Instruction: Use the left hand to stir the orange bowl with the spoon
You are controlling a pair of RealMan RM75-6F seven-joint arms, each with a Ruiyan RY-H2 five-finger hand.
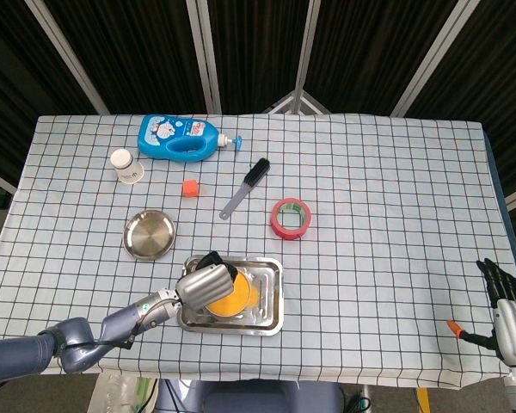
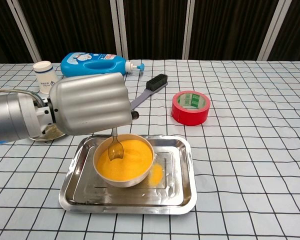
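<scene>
An orange bowl (image 2: 127, 161) (image 1: 232, 297) stands in a shallow steel tray (image 2: 182, 192) (image 1: 273, 311) near the table's front. My left hand (image 2: 90, 104) (image 1: 204, 284) hovers over the bowl's left side and grips a metal spoon (image 2: 115, 147) that hangs straight down. The spoon's scoop dips into the bowl at its left part. In the head view the hand covers the spoon. My right hand (image 1: 506, 310) hangs over the table's front right corner, fingers apart, holding nothing.
A round steel dish (image 1: 149, 234) (image 2: 52, 132) lies left of the tray. Behind are a red tape roll (image 2: 191, 107) (image 1: 291, 218), a black brush (image 2: 151, 87) (image 1: 245, 187), a blue bottle (image 2: 95, 64) (image 1: 179, 136), a white cup (image 2: 45, 75) (image 1: 125, 165) and an orange cube (image 1: 189, 187).
</scene>
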